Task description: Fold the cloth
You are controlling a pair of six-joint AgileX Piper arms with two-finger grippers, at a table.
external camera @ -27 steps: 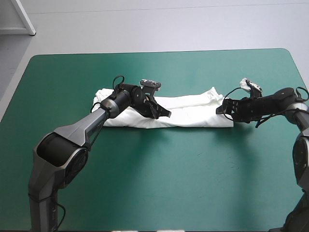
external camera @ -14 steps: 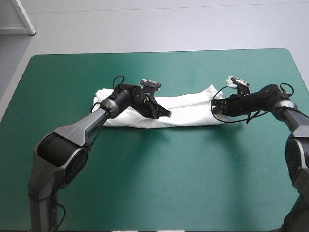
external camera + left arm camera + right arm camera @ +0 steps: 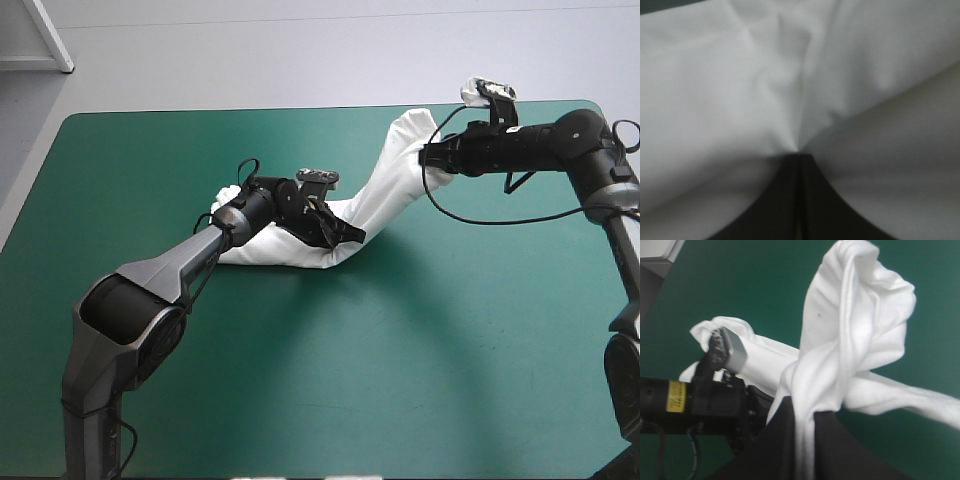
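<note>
Counter point(image 3: 420, 340): teal-green, across our high view.
T-shirt point(image 3: 290, 250): one end lying mid-frame, the other lifted to the upper right.
Left jaws: shut empty against the lying part.
Right jaws: grasping the raised end.
Writing: yellow sticker point(image 3: 676, 396), unreadable to us.

Bright, even light from above; soft shadows on teal-green cover point(image 3: 420, 340) beside T-shirt point(image 3: 385, 190); its folds greyer, dimmer in left wrist view.
</note>
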